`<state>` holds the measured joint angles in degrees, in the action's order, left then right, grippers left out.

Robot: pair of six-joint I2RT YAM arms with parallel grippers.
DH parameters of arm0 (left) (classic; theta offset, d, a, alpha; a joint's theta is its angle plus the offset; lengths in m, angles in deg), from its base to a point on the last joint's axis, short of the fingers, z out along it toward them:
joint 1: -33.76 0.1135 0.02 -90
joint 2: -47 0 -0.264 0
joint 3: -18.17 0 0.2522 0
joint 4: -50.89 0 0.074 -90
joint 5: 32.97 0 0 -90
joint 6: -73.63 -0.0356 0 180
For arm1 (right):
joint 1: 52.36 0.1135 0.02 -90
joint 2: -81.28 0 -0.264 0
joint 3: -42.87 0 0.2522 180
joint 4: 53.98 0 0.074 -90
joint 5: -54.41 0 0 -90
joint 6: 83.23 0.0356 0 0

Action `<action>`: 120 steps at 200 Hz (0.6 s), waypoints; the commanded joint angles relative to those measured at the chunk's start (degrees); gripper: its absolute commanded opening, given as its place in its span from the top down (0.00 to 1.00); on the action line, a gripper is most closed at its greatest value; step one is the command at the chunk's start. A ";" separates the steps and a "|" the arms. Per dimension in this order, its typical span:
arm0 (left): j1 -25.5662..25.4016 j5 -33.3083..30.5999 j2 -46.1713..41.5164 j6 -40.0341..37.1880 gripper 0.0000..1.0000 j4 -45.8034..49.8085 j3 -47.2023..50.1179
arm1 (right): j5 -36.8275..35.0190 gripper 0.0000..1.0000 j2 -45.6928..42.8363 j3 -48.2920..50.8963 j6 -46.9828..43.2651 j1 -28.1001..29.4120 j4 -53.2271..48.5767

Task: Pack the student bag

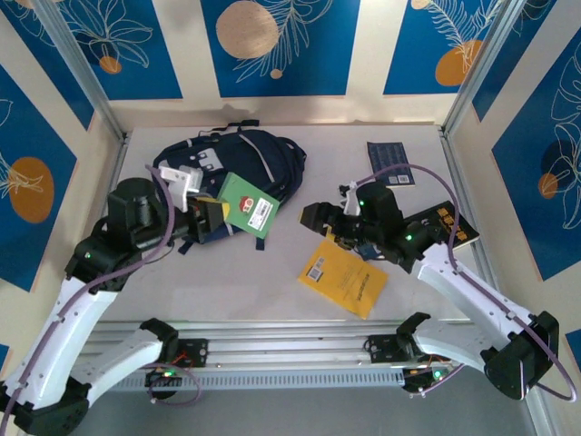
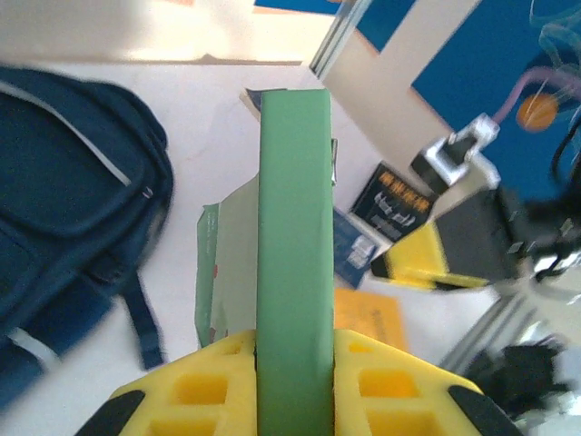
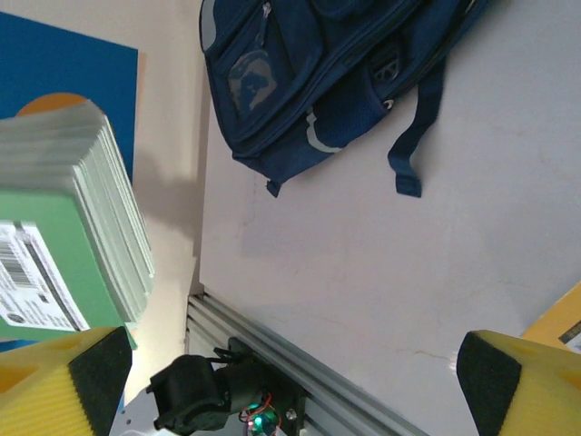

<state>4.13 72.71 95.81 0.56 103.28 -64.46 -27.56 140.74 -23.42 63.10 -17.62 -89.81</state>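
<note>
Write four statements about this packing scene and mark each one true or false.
1. The left gripper clamps a green book. True.
2. The right gripper stands open with nothing between its fingers. True.
3. The yellow book is inside the student bag. False: the yellow book lies on the table, apart from the student bag.
4. The green book lies flat on the table. False: the left gripper holds it, next to the student bag.
</note>
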 commanded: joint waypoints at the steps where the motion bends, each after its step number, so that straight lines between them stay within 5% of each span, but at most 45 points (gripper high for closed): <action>1: -5.49 -9.51 0.42 -17.96 1.00 -0.95 -2.18 | 1.90 0.06 -0.49 -2.86 -1.58 -0.79 -4.81; 18: -10.50 -13.74 3.26 -26.59 1.00 -1.63 -3.40 | 2.71 0.06 -0.44 -3.49 -1.31 -1.32 -5.22; 48: -17.12 -30.90 11.38 -37.73 1.00 -0.84 -7.84 | 4.20 0.06 -0.57 -5.16 -0.10 -2.82 -6.57; 120: -25.12 -38.42 14.28 -43.98 1.00 -8.61 -3.21 | 2.92 0.06 -1.85 -8.80 20.55 -1.84 -2.57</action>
<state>-19.06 39.40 110.24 -39.90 100.18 -68.67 -23.40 140.41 -30.04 74.67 -20.41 -94.12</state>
